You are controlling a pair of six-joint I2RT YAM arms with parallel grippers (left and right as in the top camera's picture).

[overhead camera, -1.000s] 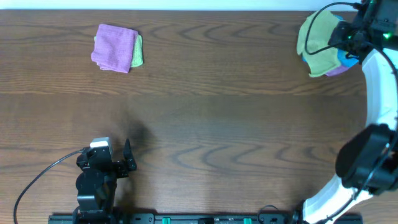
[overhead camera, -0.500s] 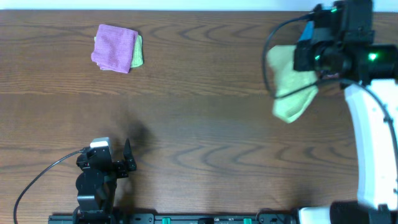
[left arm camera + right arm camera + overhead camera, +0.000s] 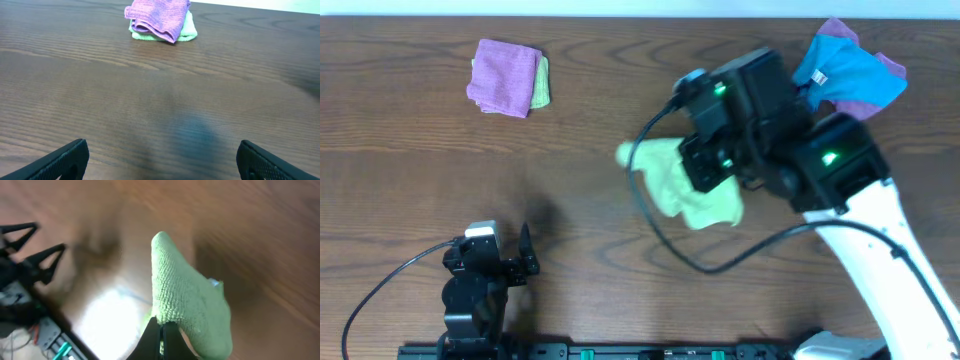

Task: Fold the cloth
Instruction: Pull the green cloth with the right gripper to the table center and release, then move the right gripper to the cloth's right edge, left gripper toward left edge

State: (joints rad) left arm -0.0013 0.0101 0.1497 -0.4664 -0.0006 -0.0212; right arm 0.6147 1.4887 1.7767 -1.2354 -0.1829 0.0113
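Jaws of the right gripper point(image 3: 161, 330) pinch the green cloth point(image 3: 665, 180), which hangs bunched well to the right of the folded purple stack point(image 3: 505, 77). The left gripper point(image 3: 162, 146) has its jaws wide and empty, well apart from that stack, nearer the robot.

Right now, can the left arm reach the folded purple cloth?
Probably yes: the left gripper is open and empty, only bare table lies between it and the purple cloth, and the right gripper holds its green cloth well off to the side.
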